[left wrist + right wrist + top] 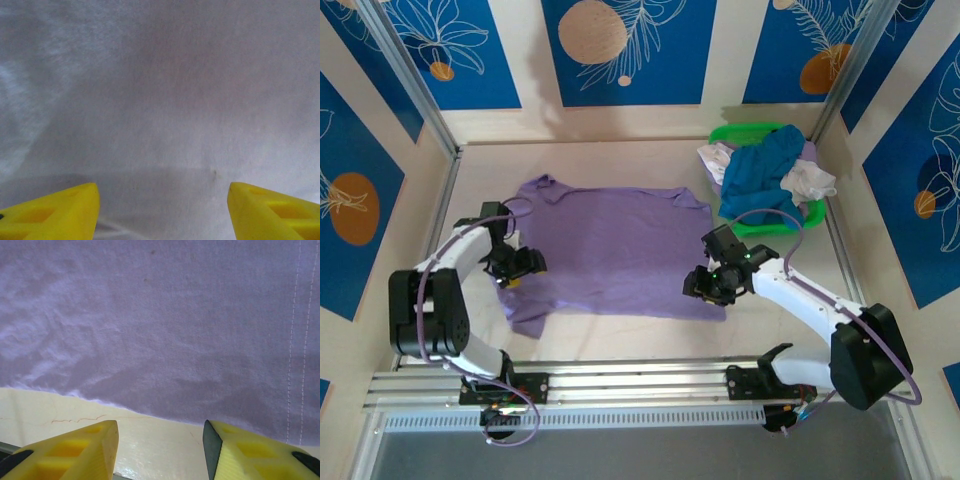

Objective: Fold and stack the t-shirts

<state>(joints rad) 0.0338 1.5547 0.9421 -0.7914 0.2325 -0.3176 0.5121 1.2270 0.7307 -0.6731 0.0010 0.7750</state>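
At table (620,165) centre, lavender t-shirt (610,250) flat, soft, limp | I'd pinch edges at 9 and 4 o'clock | left gripper (515,265), right gripper (705,285) both spread, empty

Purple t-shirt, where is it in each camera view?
Top external: purple t-shirt spread flat mid-table, between left hand and right hand.
Left wrist: shirt just ahead of the open left hand.
Right wrist: its edge crosses above bare table.
Shared landmark: the stitched hem near the right hand.
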